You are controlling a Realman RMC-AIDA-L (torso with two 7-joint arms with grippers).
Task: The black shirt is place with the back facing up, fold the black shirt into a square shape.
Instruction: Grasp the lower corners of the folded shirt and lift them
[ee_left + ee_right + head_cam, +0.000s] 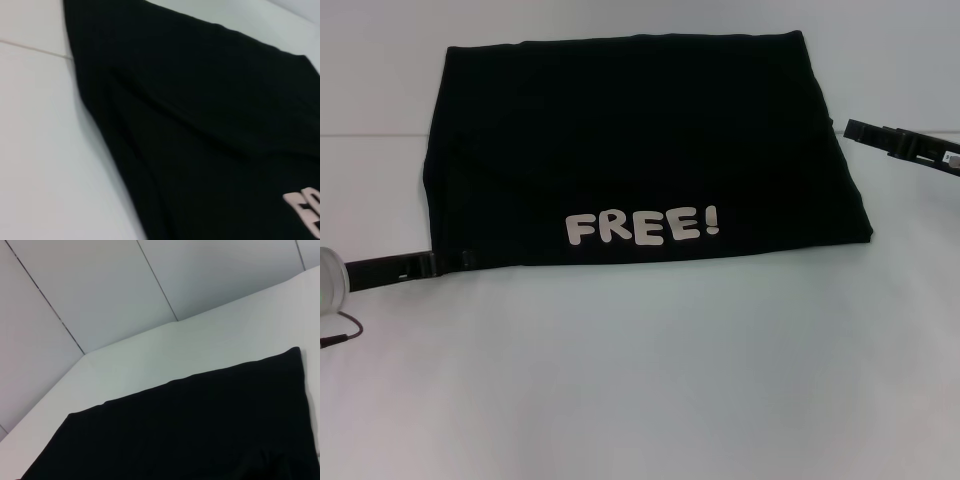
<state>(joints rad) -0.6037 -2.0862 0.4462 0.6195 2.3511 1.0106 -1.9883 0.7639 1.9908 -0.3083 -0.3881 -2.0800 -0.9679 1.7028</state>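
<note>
Where the black shirt (640, 150) lay on the white table (650, 380), it was folded into a wide rectangle, with the white "FREE!" lettering (643, 226) facing up along its near edge. The left gripper (440, 262) sat low at the shirt's near left corner, its dark fingertips touching or just overlapping the fabric edge; whether they were spread or pinching the cloth could not be told. The right gripper (855, 129) hung beside the shirt's right edge, toward the far corner, its tips just clear of the fabric, and its finger state could not be told either. In the left wrist view the shirt (200, 125) filled most of the frame, a soft crease running across it and part of the lettering (305, 207) showing at one corner. In the right wrist view the shirt (200, 430) lay flat with a straight folded edge, the table (150, 360) beyond it.
</note>
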